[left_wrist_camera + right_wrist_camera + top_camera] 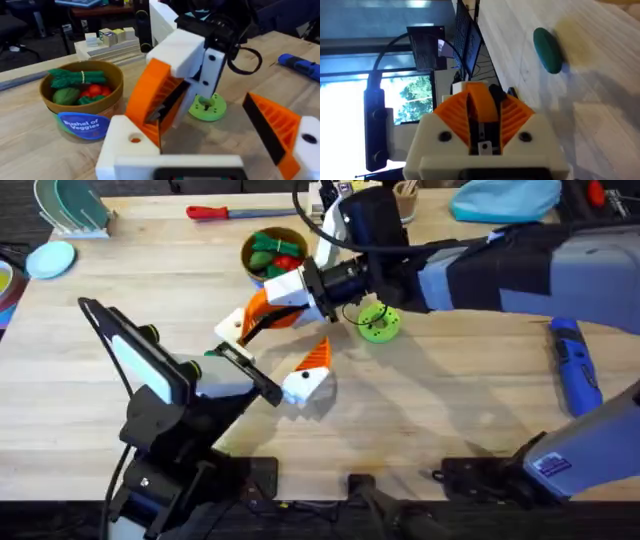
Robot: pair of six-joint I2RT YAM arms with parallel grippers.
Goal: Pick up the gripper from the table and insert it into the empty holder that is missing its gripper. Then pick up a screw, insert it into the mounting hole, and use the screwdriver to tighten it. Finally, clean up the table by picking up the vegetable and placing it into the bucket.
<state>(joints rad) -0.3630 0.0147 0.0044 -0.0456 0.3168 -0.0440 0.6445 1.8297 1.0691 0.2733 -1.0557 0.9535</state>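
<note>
The label and vegetables of the bucket (82, 102) are shown by the left wrist view; just beside it, the right tool (162, 107) is seen clamped on the gripper (481, 107), its arm stretched across the desk (450, 400). The left tool (268, 365) is spread apart nearby, empty.

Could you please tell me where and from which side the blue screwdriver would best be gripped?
Grip the blue screwdriver across the middle of its barrel, coming straight down from above. It lies flat on the table, apart from other things, so both long sides are free for fingers, and a mid-length hold should keep it balanced.
</note>
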